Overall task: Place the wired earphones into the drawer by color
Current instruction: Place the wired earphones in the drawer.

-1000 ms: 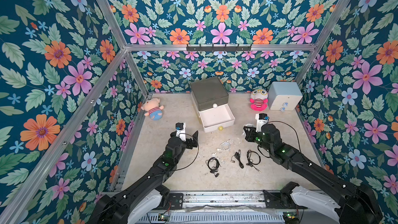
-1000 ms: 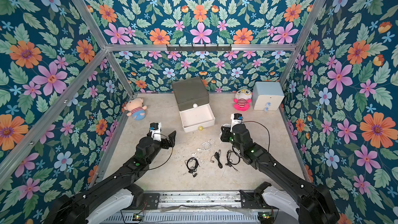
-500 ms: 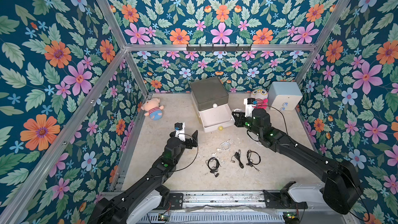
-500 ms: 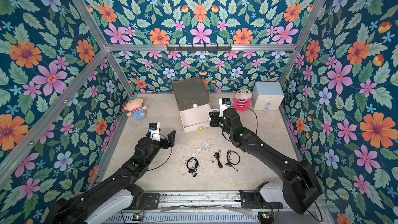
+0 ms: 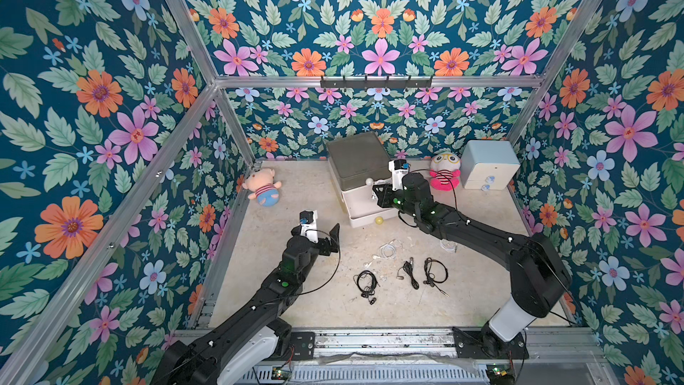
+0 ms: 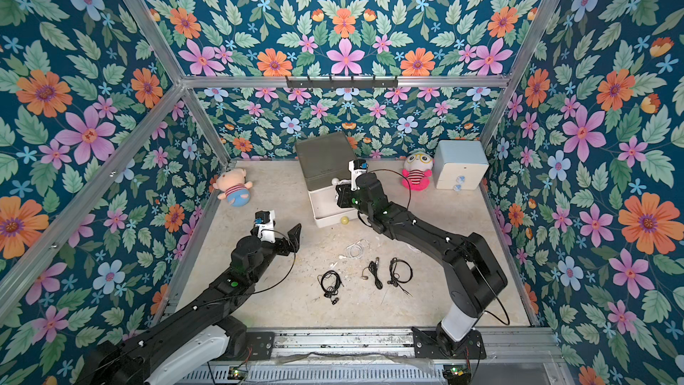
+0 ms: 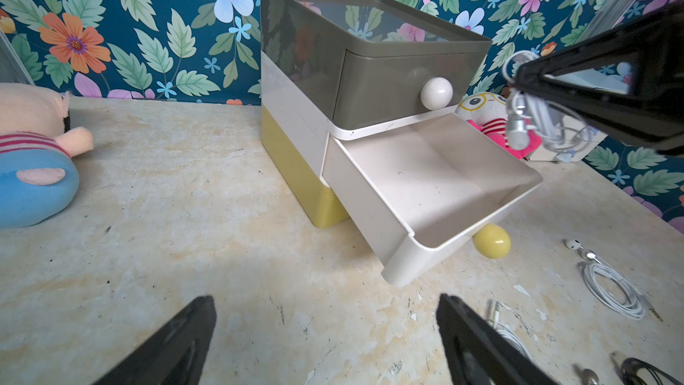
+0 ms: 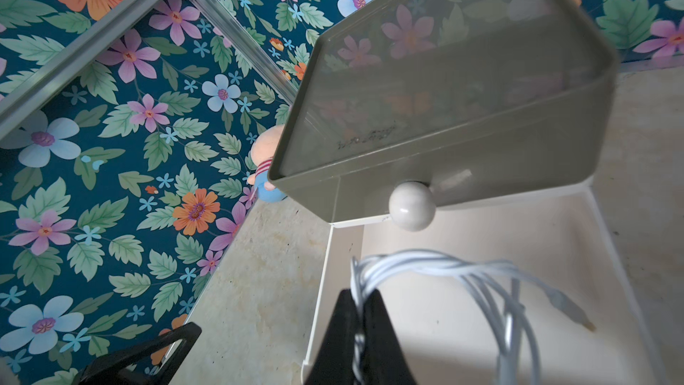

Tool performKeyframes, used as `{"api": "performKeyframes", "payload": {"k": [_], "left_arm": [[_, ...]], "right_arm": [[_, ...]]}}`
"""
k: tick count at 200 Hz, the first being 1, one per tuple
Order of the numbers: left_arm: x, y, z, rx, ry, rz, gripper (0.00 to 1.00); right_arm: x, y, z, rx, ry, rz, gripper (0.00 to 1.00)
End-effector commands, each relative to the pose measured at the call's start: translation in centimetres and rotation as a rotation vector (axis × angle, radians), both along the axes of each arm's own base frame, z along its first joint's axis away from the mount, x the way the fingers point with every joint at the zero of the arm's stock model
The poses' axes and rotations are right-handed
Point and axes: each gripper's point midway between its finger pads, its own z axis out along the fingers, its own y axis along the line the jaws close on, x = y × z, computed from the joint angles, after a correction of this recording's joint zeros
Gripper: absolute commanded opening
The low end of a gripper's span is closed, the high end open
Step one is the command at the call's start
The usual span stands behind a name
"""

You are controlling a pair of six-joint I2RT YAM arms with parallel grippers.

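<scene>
The drawer chest (image 5: 359, 162) stands at the back, dark grey on top, white in the middle, yellow at the bottom. Its white drawer (image 7: 436, 183) is pulled out and empty. My right gripper (image 8: 361, 294) is shut on a coil of white wired earphones (image 8: 462, 272) and hangs over that open drawer (image 5: 364, 212). My left gripper (image 7: 325, 300) is open and empty above the floor, left of the chest. In both top views another white coil (image 5: 387, 250) and three black earphones (image 5: 366, 283) (image 5: 409, 272) (image 5: 435, 272) lie on the floor.
A pig plush (image 5: 263, 187) lies at the back left. A round plush with glasses (image 5: 446, 172) and a pale blue chest (image 5: 488, 164) stand at the back right. The yellow knob (image 5: 378, 220) pokes out under the open drawer. Floral walls close in three sides.
My right arm has swung from the floor beside the earphones up and back to the chest, carrying the white earphones over the open white drawer. The left arm has stayed still.
</scene>
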Motion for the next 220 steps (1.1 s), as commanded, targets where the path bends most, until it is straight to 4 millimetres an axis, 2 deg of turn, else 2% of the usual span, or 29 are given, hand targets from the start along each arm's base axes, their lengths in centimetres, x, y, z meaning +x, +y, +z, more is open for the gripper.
{"api": "performKeyframes", "payload": {"k": [1, 42, 97, 115, 134, 159, 220], "left_arm": [[0.0, 0.2, 0.1, -0.007, -0.006, 0.012, 0.99], [0.0, 0.2, 0.1, -0.005, -0.006, 0.012, 0.99], [0.0, 0.2, 0.1, -0.004, -0.007, 0.012, 0.99], [0.1, 0.2, 0.1, -0.005, -0.007, 0.013, 0.99], [0.1, 0.2, 0.1, -0.005, -0.007, 0.013, 0.99], [0.1, 0.2, 0.1, -0.004, -0.005, 0.011, 0.99], [0.0, 0.1, 0.2, -0.008, -0.007, 0.002, 0.99]], "right_arm": [[0.4, 1.1, -0.8, 0.011, 0.014, 0.019, 0.10], [0.8, 2.0, -2.9, 0.003, 0.053, 0.029, 0.09], [1.0, 2.2, -3.7, -0.002, 0.071, 0.030, 0.10], [1.0, 2.2, -3.7, -0.003, 0.071, 0.029, 0.17], [1.1, 2.1, -3.6, -0.005, 0.071, 0.024, 0.31], [1.0, 1.9, -3.5, -0.008, 0.072, 0.022, 0.40], [-0.2, 0.7, -2.2, -0.001, 0.058, 0.011, 0.45]]}}
